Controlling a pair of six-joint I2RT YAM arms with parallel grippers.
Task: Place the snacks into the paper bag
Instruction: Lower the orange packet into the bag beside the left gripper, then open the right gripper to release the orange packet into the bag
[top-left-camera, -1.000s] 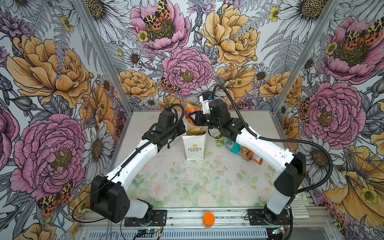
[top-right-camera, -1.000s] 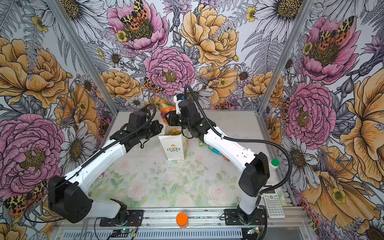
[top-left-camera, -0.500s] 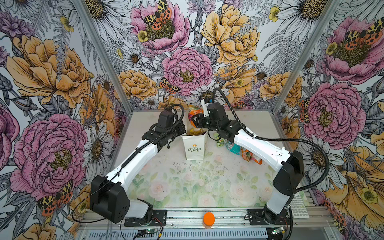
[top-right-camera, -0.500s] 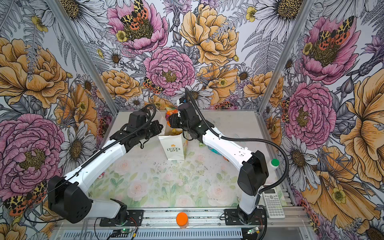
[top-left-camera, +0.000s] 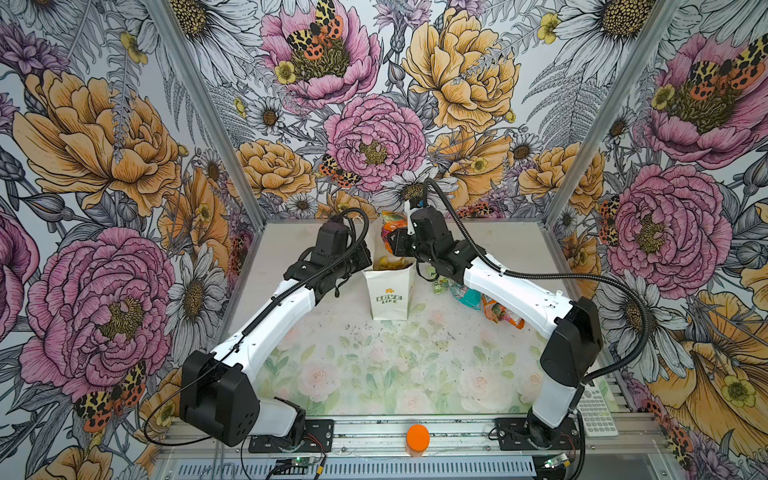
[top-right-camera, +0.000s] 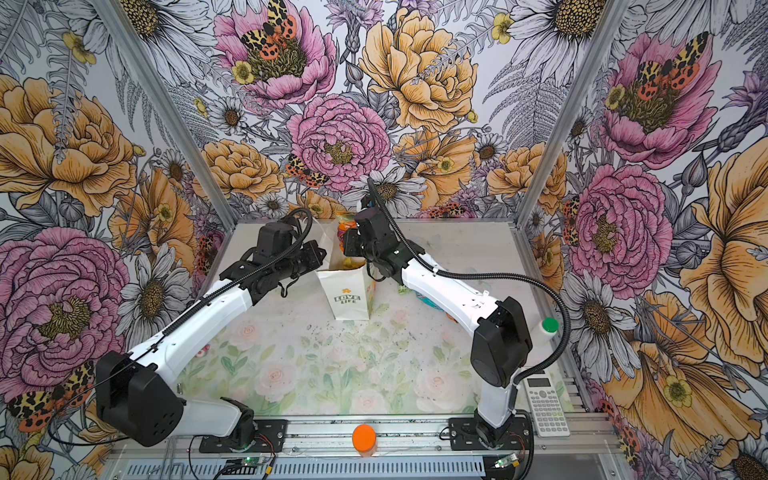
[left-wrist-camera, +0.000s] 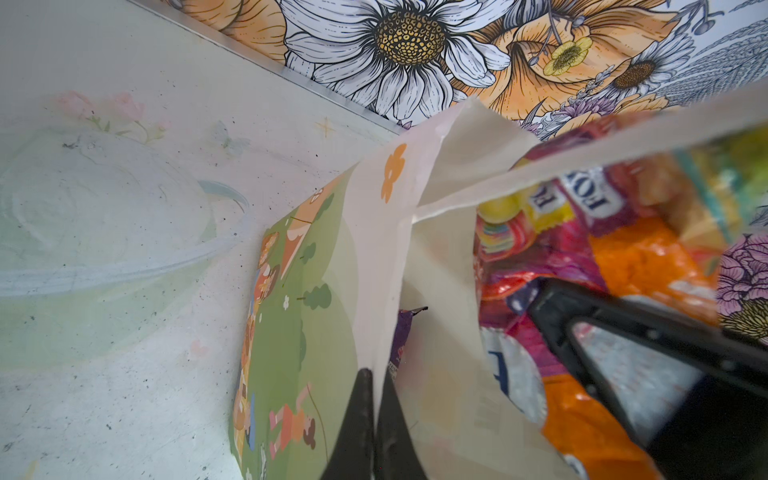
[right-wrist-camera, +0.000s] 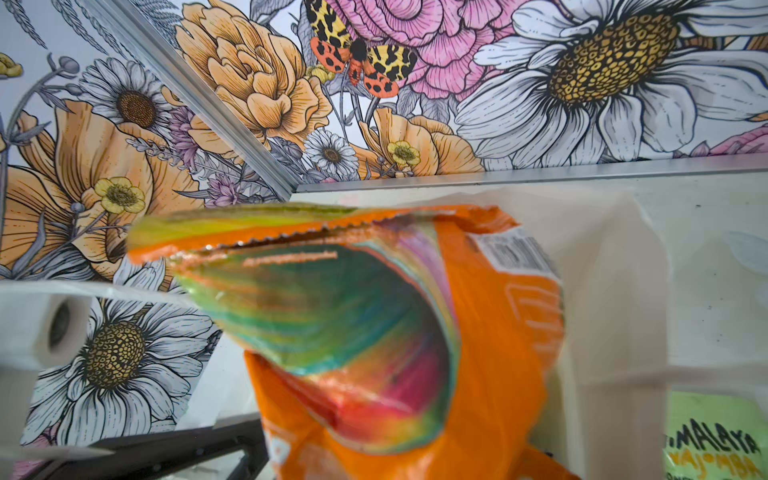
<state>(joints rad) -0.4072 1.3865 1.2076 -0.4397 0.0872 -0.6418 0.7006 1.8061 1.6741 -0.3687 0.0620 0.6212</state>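
Note:
The white paper bag (top-left-camera: 390, 296) (top-right-camera: 345, 298) stands upright at mid-table, its "LOVE LIFE" side facing the front. My left gripper (top-left-camera: 367, 258) (left-wrist-camera: 374, 376) is shut on the bag's left rim (left-wrist-camera: 386, 266), and holds the mouth apart. My right gripper (top-left-camera: 395, 244) hangs over the back of the mouth, shut on an orange snack packet (top-left-camera: 392, 224) (top-right-camera: 345, 227) (right-wrist-camera: 490, 332). That packet hides its fingers in the right wrist view. A yellow packet (top-left-camera: 390, 262) lies inside the bag. More snacks (top-left-camera: 471, 297) lie on the table right of the bag, partly under the right arm.
An orange round cap (top-left-camera: 417, 436) rests on the front rail. A calculator (top-right-camera: 545, 405) and a white bottle with a green cap (top-right-camera: 549, 326) stand at the right edge.
The right arm has shifted slightly down and right with the orange packet, which stays over the bag's mouth. The left arm and the bag have not moved.

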